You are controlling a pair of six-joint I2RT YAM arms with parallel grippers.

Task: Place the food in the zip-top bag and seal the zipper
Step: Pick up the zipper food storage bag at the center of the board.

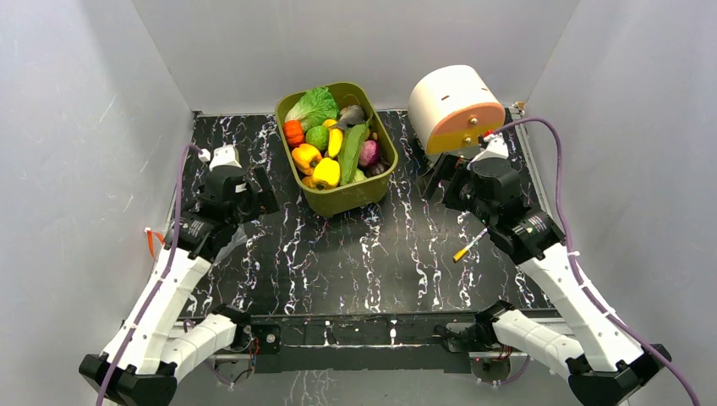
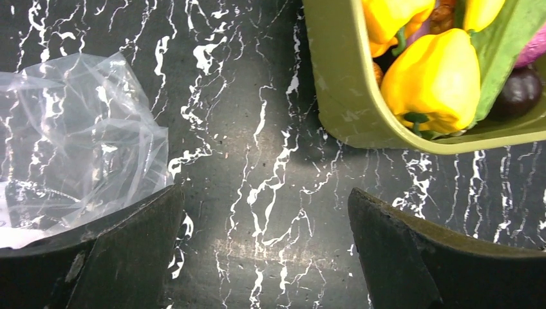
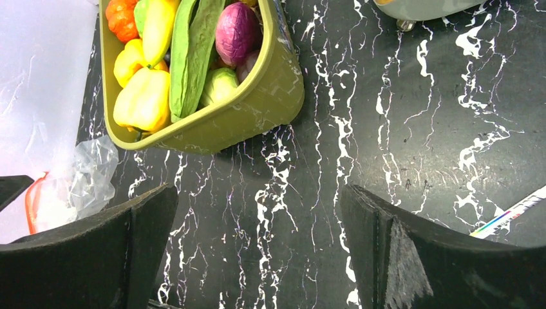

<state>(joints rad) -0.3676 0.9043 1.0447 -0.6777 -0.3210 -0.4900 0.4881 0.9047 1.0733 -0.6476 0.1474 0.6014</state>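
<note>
Fingers (image 2: 129, 251) of the left gripper (image 2: 265, 222) stand wide apart over the black white-veined marble table (image 2: 257, 96), holding nothing, and so do those of the right gripper (image 3: 257, 225). Glossy toy fruits and vegetables (image 1: 334, 152) fill the olive-green plastic tub (image 1: 359, 196). The crinkly clear zip-top bag (image 2: 77, 141) lies on the table beside the left gripper, apart from the tub.

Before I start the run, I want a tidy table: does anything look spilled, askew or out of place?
Nothing spilled: the food all sits in the green tub. Two oddities: a yellow stick lies loose on the table at right, and the zip-top bag is crumpled at far left.
</note>
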